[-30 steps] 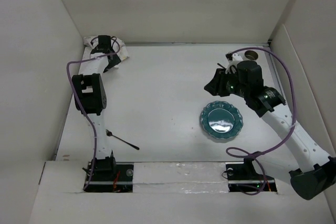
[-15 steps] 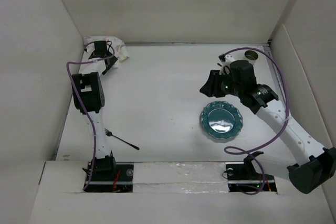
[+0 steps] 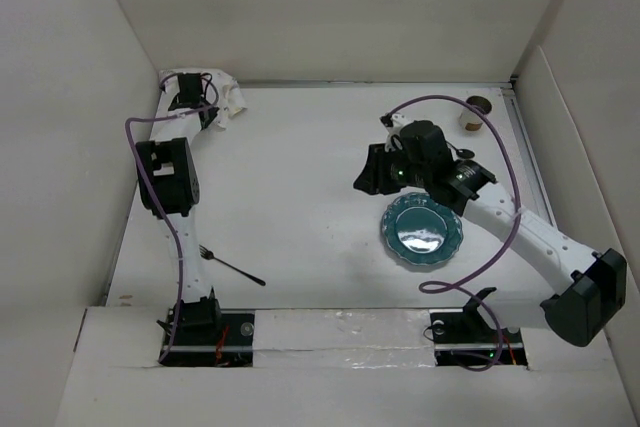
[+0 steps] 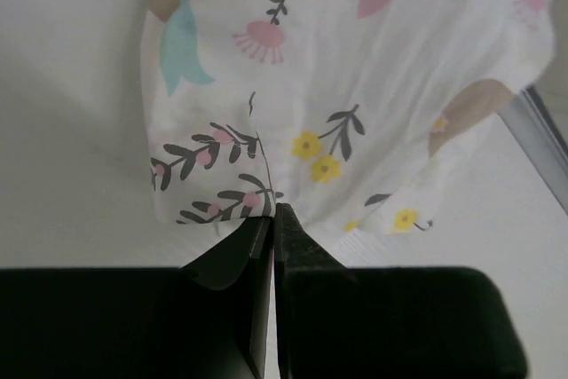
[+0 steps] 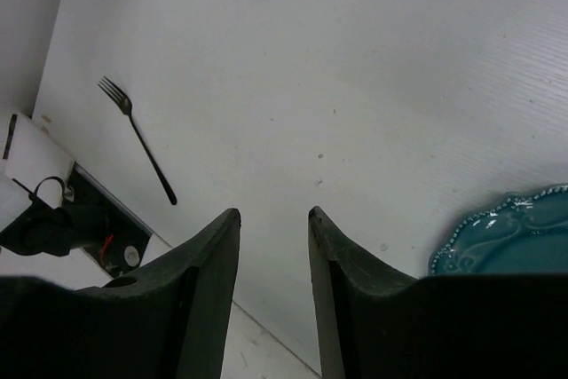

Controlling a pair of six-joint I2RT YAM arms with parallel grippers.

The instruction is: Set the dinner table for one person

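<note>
White dinner table (image 3: 300, 197): left gripper (image 4: 273, 212) pinches the cloth mat (image 4: 355, 86) upper left; right gripper (image 5: 272, 215), fingers apart and empty, has swung centreward, likely to help lay it

**Arm displacement over the last second**

The right gripper (image 3: 362, 179), fingers apart, has swung left from the far-right region toward the middle of the dinner table (image 3: 300, 147), clearing the teal plate (image 3: 422, 230). The left gripper (image 4: 273, 212) has edged deeper into the far-left corner, pinching the cloth mat (image 4: 355, 86).

The two white tube-shaped robot arms (image 3: 530, 235) have chunky black joint blocks (image 3: 165, 179), a thin purple cable (image 3: 127, 135) looping beside each, and flat black plastic fingers (image 5: 200, 308) at the ends.
</note>
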